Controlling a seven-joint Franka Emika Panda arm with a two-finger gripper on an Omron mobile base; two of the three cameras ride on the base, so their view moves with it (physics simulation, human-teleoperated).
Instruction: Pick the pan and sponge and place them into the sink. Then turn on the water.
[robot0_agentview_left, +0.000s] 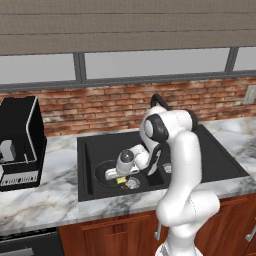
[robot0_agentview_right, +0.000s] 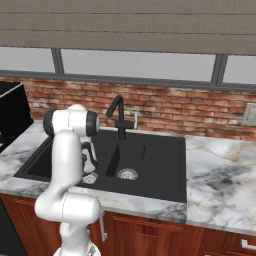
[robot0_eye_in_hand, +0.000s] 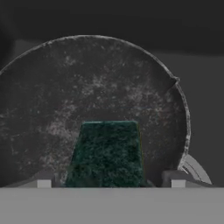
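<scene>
The sponge (robot0_eye_in_hand: 107, 153) lies between the released jaws, apart from both, on the pan (robot0_eye_in_hand: 65, 96).

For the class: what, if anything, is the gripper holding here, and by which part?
Nothing: the gripper stands open astride the sponge, which lies in the pan.

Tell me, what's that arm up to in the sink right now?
Tool open, low in the left basin of the sink. Sponge green side up, lying in the pan, between the fingertips. Faucet dry; nothing in the way.
</scene>
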